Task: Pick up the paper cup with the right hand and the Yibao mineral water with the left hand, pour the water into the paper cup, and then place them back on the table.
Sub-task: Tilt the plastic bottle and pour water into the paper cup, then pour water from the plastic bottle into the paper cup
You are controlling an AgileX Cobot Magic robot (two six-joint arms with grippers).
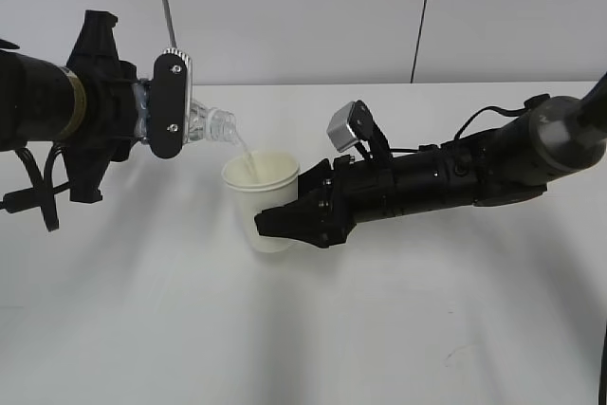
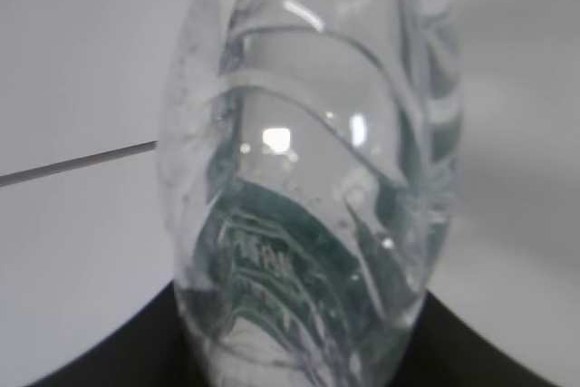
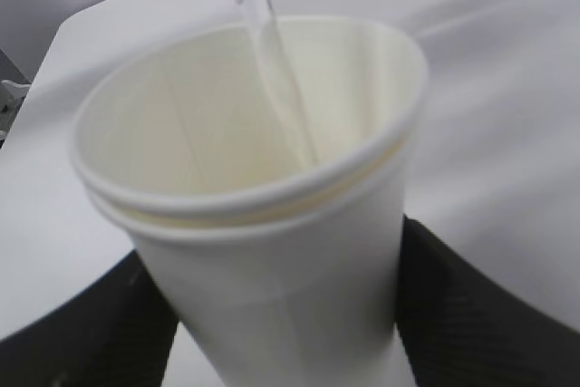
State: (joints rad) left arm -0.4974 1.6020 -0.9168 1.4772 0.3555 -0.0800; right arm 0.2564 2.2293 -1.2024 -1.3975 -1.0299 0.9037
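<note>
From the exterior camera, the left claw [image 1: 173,106] is clamped on the water bottle [image 1: 204,125], which is tipped nearly sideways with its open neck pointing right and slightly down. A thin stream of water [image 1: 246,156] falls from the neck into the paper cup [image 1: 261,198]. The right claw [image 1: 296,218] is closed around the cup's side, holding it upright over the white bench [image 1: 303,329]; whether its base touches the bench I cannot tell.

In the left wrist camera, the bottle [image 2: 313,188] fills the frame, clear and ribbed, its green label showing through, with the dark claw edges at the bottom corners.

In the right wrist camera, the cup [image 3: 263,224] sits between the black fingers [image 3: 471,314], and the stream [image 3: 272,61] runs down inside its far wall.
</note>
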